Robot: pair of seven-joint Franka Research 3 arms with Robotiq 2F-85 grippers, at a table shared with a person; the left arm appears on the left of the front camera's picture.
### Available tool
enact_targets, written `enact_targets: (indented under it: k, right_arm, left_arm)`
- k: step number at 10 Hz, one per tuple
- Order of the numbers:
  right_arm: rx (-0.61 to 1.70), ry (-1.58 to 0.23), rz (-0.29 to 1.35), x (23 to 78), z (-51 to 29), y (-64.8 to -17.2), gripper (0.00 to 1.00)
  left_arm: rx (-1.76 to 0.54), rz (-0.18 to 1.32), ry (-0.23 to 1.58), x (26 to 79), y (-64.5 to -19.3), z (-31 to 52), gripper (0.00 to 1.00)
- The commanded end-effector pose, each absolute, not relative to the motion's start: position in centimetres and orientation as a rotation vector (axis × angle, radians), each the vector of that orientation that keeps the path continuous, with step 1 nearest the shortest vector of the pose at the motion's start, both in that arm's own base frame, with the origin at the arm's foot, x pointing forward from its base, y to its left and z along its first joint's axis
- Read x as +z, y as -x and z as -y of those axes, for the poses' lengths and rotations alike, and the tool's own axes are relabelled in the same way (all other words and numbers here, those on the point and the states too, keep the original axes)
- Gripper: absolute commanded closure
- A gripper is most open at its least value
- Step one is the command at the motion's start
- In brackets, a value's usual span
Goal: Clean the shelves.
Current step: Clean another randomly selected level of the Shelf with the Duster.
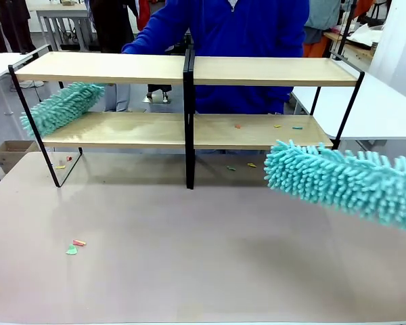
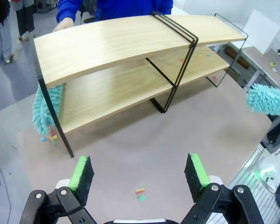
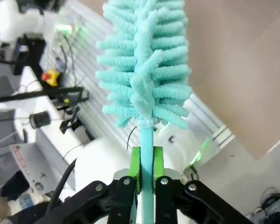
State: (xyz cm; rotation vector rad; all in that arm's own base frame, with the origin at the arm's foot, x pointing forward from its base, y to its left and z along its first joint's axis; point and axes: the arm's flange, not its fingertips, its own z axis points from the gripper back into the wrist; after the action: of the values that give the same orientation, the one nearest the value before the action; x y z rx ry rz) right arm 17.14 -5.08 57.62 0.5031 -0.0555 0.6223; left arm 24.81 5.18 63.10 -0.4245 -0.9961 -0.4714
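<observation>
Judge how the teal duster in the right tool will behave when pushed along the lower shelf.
The duster is probably light: the right tool holds it by a thin handle alone. Its soft chenille strands likely bend and splay against the shelves, so small scraps may slip past.

Even, bright overhead light is seen throughout; a soft shadow is cast on the tabletop [image 1: 189,257] beneath the shelves [image 1: 115,68]; the boards are bowed by wide-angle distortion in the left wrist view; pale surroundings behind the duster [image 3: 144,60] are washed out in the right wrist view.
</observation>
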Motion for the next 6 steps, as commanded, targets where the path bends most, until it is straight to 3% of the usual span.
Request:
enact_targets:
  k: [1,3,6]
  right_arm:
    - [0.591,-0.531,0.052,58.6,7.3,-15.9,0.88]
    - [0.621,-0.544,0.044,58.4,6.9,-16.6,0.88]
    - [0.639,-0.510,0.173,57.4,1.1,-22.4,0.88]
  left_arm:
    - [-0.470,0.995,0.429,63.1,-24.9,-5.2,0.00]
    - [-0.470,0.995,0.429,63.1,-24.9,-5.2,0.00]
    - [-0.470,0.995,0.429,63.1,-24.9,-5.2,0.00]
